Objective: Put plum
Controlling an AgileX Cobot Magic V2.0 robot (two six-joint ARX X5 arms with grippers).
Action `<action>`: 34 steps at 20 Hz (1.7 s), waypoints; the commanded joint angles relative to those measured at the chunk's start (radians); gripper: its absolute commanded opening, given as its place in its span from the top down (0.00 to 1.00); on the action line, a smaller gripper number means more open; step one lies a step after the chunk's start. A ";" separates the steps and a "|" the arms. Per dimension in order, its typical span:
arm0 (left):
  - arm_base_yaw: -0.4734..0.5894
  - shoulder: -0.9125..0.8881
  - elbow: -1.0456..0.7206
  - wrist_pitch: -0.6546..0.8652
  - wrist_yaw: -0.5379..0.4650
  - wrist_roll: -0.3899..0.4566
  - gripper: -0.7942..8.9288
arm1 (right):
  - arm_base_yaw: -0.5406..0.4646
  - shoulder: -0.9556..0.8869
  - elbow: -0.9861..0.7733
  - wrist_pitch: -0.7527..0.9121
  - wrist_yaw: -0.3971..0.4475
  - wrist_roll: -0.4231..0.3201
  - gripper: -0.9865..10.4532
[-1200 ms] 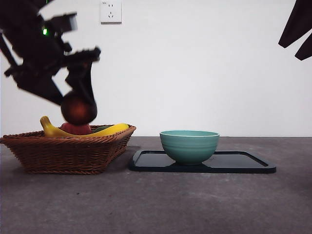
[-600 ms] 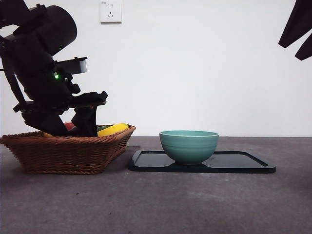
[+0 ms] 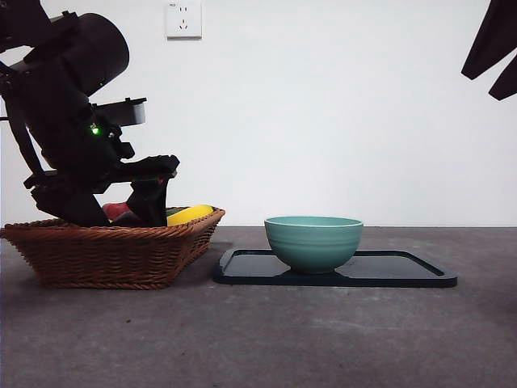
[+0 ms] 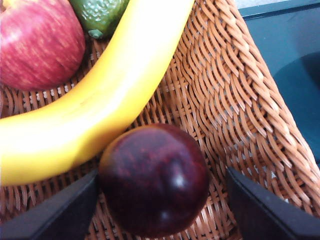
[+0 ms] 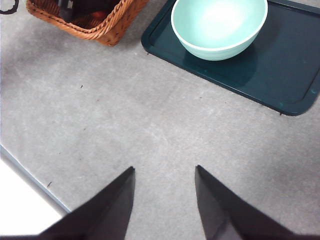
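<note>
You get even, soft light; front arm [image 3: 77, 129] is backlit black. Glare spot on plum [image 4: 154, 179]; left jaws blurred, bowl [image 5: 218, 25] washed out.

The plum [image 4: 154, 180] lies in the wicker basket [image 3: 113, 250], touching a banana [image 4: 95, 95], with the apple [image 4: 40, 42] on the banana's far side. The left gripper [image 4: 157, 200] reaches down into the basket, one jaw on either side of the plum, seemingly just clear of it. Right of the basket, a tray [image 3: 404, 271] carries a bowl [image 3: 313, 241] on its basket-side half.

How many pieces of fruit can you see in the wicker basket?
4: plum between the left gripper's jaws, banana touching it, apple and green fruit beyond. More may be hidden.
</note>
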 commanded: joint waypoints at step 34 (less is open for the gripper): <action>-0.052 -0.676 0.022 -0.621 0.471 0.042 0.50 | 0.006 0.004 0.010 0.008 0.000 0.000 0.75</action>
